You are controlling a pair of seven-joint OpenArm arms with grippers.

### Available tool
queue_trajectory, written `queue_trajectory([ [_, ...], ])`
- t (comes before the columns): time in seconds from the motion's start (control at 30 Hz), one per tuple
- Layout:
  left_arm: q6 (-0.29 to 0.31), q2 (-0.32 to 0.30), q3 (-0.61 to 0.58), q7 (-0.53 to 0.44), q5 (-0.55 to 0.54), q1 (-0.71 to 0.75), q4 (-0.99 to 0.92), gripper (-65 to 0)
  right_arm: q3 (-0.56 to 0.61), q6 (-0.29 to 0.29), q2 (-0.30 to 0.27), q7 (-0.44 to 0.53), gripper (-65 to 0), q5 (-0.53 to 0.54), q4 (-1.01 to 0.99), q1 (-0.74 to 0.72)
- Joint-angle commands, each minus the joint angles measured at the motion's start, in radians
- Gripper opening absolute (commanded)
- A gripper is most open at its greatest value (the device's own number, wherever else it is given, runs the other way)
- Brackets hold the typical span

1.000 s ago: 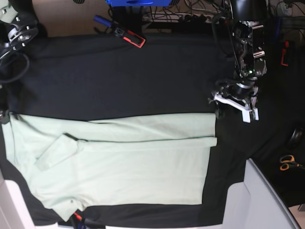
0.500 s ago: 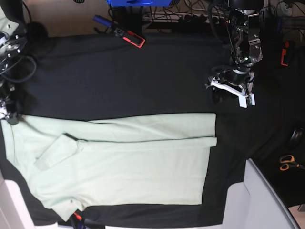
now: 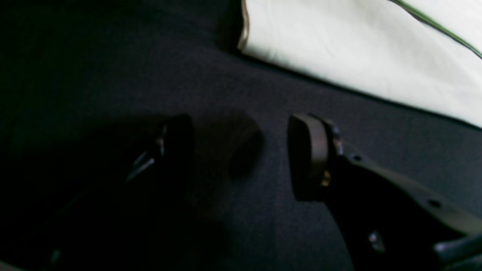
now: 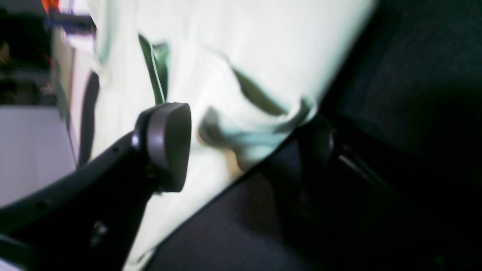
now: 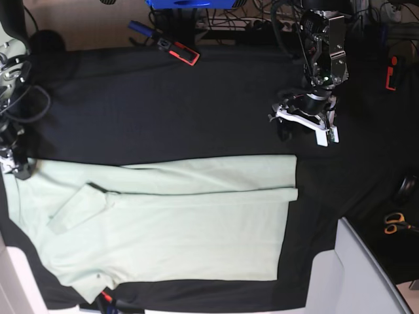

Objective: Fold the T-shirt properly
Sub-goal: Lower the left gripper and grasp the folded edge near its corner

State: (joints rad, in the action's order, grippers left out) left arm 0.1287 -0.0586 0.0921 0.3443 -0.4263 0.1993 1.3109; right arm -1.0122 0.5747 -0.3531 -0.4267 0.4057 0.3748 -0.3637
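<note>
Left wrist view: left gripper (image 3: 241, 158) with jaws well apart, nothing between them, hovering over black table covering (image 3: 113, 67); 1 grey pad (image 3: 307, 156) clear on the right, other finger lost in shadow; corner of pale mint T-shirt (image 3: 357, 49) up in top right, apart from the fingers, not touched. Right wrist view: blurry; right gripper (image 4: 248, 146) straddling a bunched edge of the T-shirt (image 4: 244, 56), 1 pad (image 4: 167, 145) over pale cloth, other finger dark and sitting over the black covering (image 4: 414, 94); jaws apart with a rumpled fold of cloth between, cannot tell if cloth is actually pinched or just under the fingers. Base view: T-shirt (image 5: 183, 222) lying flat on black covering (image 5: 163, 104) in lower half, folded lengthwise once along the top, sleeve tucked at left, hem end toward right; left gripper (image 5: 302, 123) above the shirt's upper right corner, near but apart from it, over bare covering; right gripper (image 5: 16, 167) at far left edge right at the shirt's upper left corner, mostly hidden. Red-black tool (image 5: 178, 50) near top edge, scissors (image 5: 395, 222) at far right, well apart from shirt.
</note>
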Motion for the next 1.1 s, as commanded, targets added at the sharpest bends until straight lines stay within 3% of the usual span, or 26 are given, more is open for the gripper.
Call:
queue_trajectory([
  [0.0,0.002,-0.004,0.004,-0.024,-0.007,-0.024,0.017,-26.2,0.008,0.015,-0.021,0.016,-32.6,0.019,0.011,-0.028],
  [0.13,0.002,-0.004,0.004,-0.023,-0.007,-0.047,-0.003,-25.9,0.011,0.015,-0.021,0.016,-57.9,0.019,0.011,-0.03],
  [0.17,0.002,-0.004,0.004,-0.023,-0.007,-0.059,-0.006,-25.7,0.011,0.015,-0.021,0.016,-58.9,0.019,0.011,-0.03],
  [0.27,0.002,0.004,0.004,-0.023,-0.007,-0.096,-0.043,-25.2,0.011,0.015,-0.021,0.015,-59.2,0.019,0.011,-0.03],
  [0.5,0.002,0.046,0.013,0.065,-0.007,-0.192,-0.136,-10.6,0.013,0.015,-0.021,0.01,-64.0,0.015,0.011,-0.027],
  [0.8,0.002,0.065,0.013,0.063,-0.007,-0.242,-0.162,-10.6,0.013,0.015,-0.021,0.009,-64.7,0.014,0.011,-0.027],
  [1.07,0.002,0.075,0.016,0.057,-0.007,-0.331,-0.337,-11.1,0.013,0.015,-0.021,0.009,-64.7,0.014,0.011,-0.025],
])
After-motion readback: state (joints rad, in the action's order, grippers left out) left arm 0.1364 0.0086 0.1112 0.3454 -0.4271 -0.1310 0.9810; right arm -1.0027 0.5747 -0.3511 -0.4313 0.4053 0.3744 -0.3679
